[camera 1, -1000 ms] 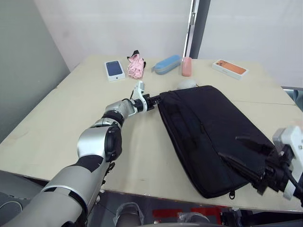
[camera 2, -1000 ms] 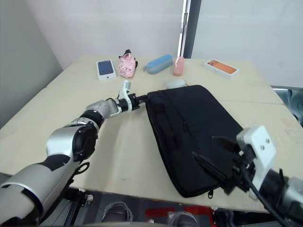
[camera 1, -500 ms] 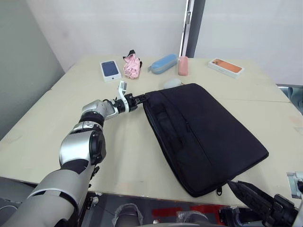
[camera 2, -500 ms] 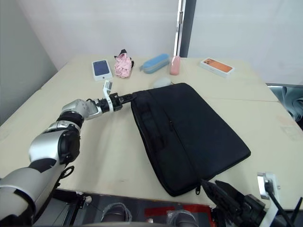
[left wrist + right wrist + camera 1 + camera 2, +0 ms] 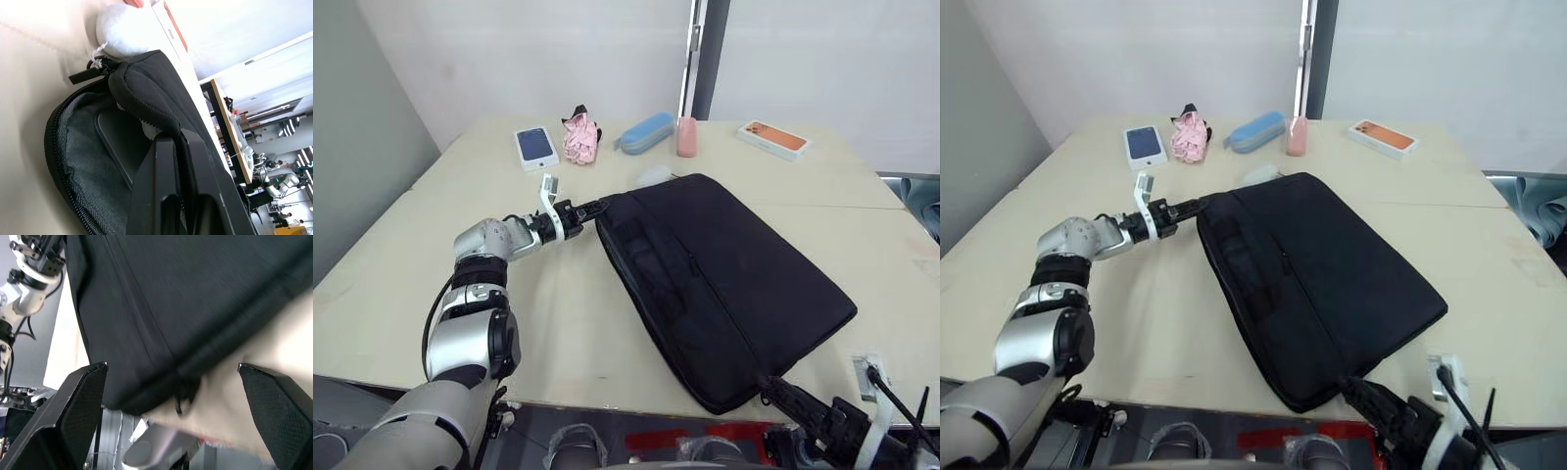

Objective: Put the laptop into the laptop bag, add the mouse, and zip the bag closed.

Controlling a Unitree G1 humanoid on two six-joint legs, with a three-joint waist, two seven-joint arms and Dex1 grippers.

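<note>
laptop bag (image 5: 729,289) mid-table (image 5: 391,284), mouse (image 5: 654,175) just behind it, phone (image 5: 535,147) far left

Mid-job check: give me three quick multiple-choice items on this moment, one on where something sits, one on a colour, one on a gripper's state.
1. Where is the white mouse?
A. On the table by the laptop bag's far corner
B. On the blue-screened phone box
C. In the right gripper

2. What colour is the case beside the pink bottle?
A. Green
B. Light blue
C. Black

3. What is the left gripper doing?
A. Hanging open above the table
B. Shut on the bag's edge
C. Holding the orange phone box

Answers: 1 A, it lies just beyond the bag's corner; 2 B, it is pale blue; 3 B, the left wrist view shows its fingers clamped on the rim.
</note>
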